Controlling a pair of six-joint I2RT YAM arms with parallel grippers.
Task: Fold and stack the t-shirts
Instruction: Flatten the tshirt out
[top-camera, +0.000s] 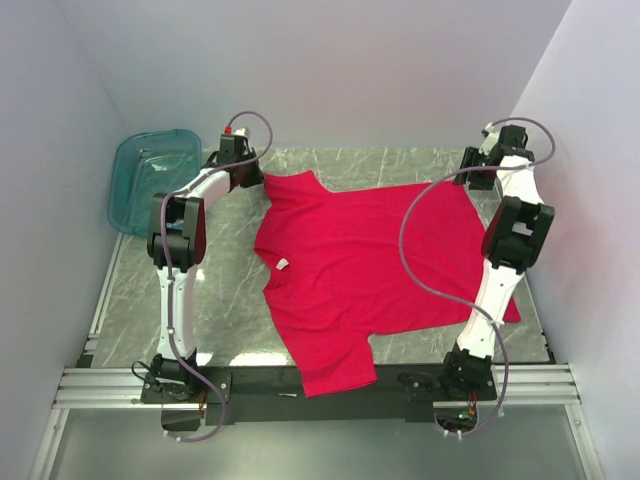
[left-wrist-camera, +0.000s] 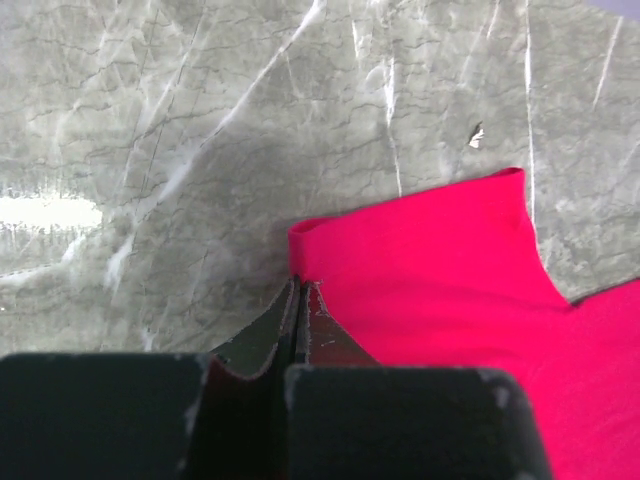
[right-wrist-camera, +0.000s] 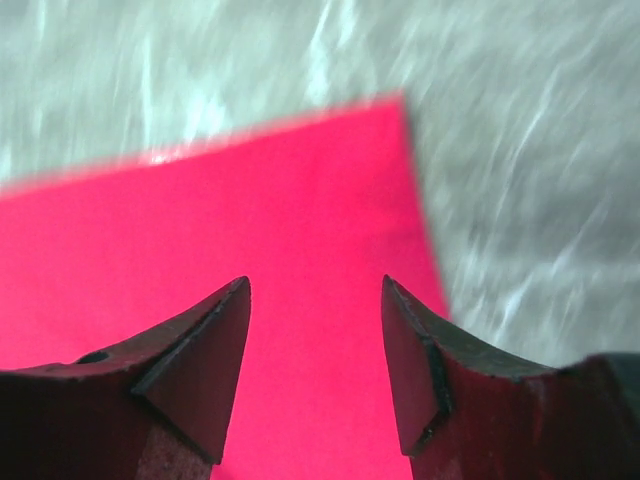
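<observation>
Bright red cotton short-sleeved t-shirt (top-camera: 350, 260) flat on grey marbled table (top-camera: 210, 300). Step: gripping far edge for first fold. Left gripper (left-wrist-camera: 297, 290) pinched on sleeve hem; right gripper (right-wrist-camera: 315, 290) wide above hem corner. Next: right pinches

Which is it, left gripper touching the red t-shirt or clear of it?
Touching. In the left wrist view the left gripper is shut on the sleeve corner of the t-shirt, with no gap showing between fingertips and cloth.
</observation>
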